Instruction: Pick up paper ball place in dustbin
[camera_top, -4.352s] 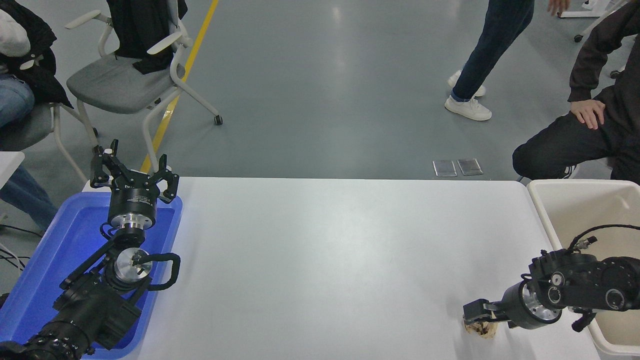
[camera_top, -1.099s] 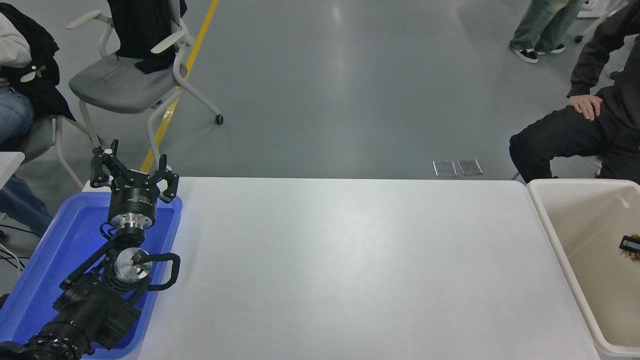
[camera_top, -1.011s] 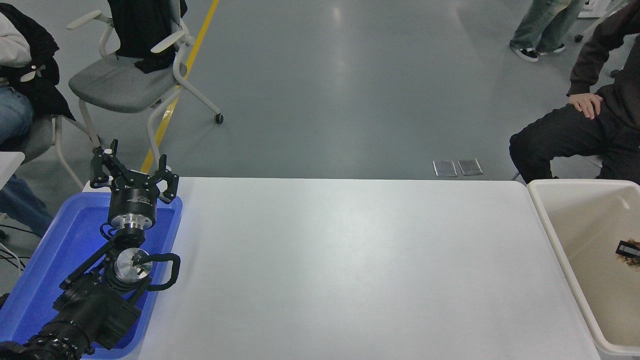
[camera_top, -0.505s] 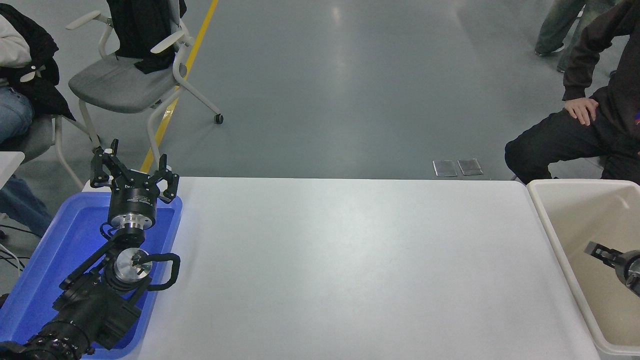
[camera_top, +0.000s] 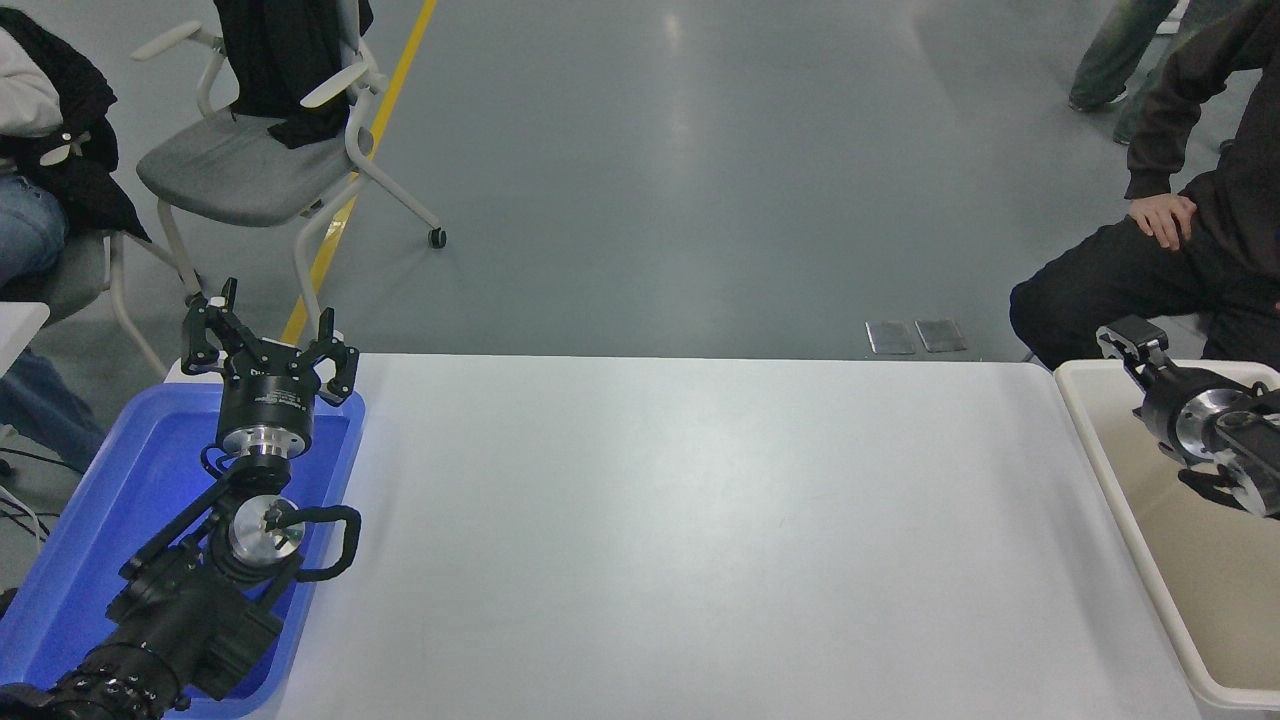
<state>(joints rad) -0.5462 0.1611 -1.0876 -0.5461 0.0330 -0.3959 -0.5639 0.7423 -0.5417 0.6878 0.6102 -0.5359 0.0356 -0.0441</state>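
The cream dustbin (camera_top: 1100, 455) stands at the table's right end. My right gripper (camera_top: 1131, 338) hovers over its far left corner, pointing away towards the seated person, open with nothing between its fingers. The paper ball is out of view; the part of the bin floor that shows is bare and my right arm covers some of it. My left gripper (camera_top: 268, 338) is parked open above the far end of the blue tray (camera_top: 60, 560) at the lower left.
The white table (camera_top: 700, 520) spans the middle. A person in dark clothes (camera_top: 1180, 260) sits just beyond the dustbin, hand on knee. A grey chair (camera_top: 240, 170) and another seated person (camera_top: 40, 150) are at the far left.
The right gripper carried the paper ball over the dustbin, opened, and has since risen towards the bin's far left corner. The ball no longer shows. The left arm has not moved.
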